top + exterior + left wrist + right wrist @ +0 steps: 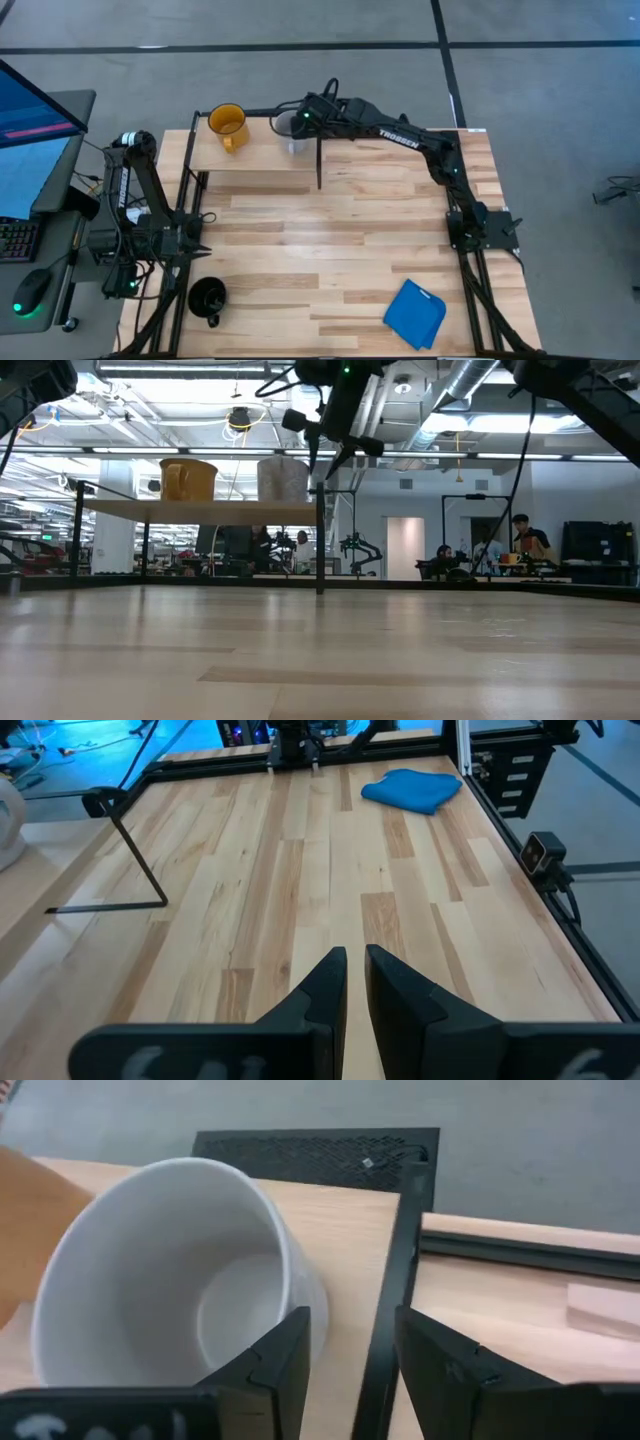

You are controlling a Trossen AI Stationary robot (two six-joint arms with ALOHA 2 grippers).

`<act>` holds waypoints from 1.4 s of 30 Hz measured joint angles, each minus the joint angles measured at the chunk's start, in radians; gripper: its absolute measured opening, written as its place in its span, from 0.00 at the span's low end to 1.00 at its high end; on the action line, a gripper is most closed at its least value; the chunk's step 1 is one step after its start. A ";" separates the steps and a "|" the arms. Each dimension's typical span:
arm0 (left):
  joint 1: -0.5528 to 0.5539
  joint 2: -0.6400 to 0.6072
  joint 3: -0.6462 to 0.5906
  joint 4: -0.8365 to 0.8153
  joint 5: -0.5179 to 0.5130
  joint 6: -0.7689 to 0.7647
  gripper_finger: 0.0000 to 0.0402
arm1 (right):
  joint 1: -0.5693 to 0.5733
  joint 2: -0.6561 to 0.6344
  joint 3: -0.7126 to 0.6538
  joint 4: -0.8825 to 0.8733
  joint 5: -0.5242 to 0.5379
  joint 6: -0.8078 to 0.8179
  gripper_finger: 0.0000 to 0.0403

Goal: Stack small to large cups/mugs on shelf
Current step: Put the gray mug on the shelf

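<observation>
The light-wood shelf (255, 160) stands at the table's far left. On it stand the yellow-orange mug (228, 125) (187, 479) and, to its right, the grey-white mug (286, 126) (283, 478) (170, 1280), both upright on their bases. My right gripper (305, 120) (350, 1350) is open over the shelf's right end, just right of the white mug; the gap between its fingers holds only the shelf edge and frame. The black mug (208, 297) sits on the tabletop near the left corner. My left gripper (356, 970) is shut, raised at the table's left side. My right gripper comes at the white mug slanting down from the table's right. The outer side of one finger (285, 1355) stands against the mug's outer wall (300, 1295), and the mug lies outside the gap. Whether finger and wall touch, I cannot tell.
A folded blue cloth (415, 313) (412, 790) lies near the table's near right corner. The shelf's black frame leg (319, 165) (320, 540) stands just under my right gripper. Bare slatted tabletop (340, 230) spreads between the arms. People and equipment show in the room beyond.
</observation>
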 joint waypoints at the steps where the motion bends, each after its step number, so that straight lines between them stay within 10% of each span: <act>1: 0.000 0.000 0.000 0.000 0.000 -0.001 0.08 | 0.001 0.000 0.000 0.008 0.000 -0.002 0.42; 42: 0.000 0.000 0.000 0.000 0.001 -0.004 0.08 | 0.020 -0.002 0.000 0.114 -0.054 -0.033 0.42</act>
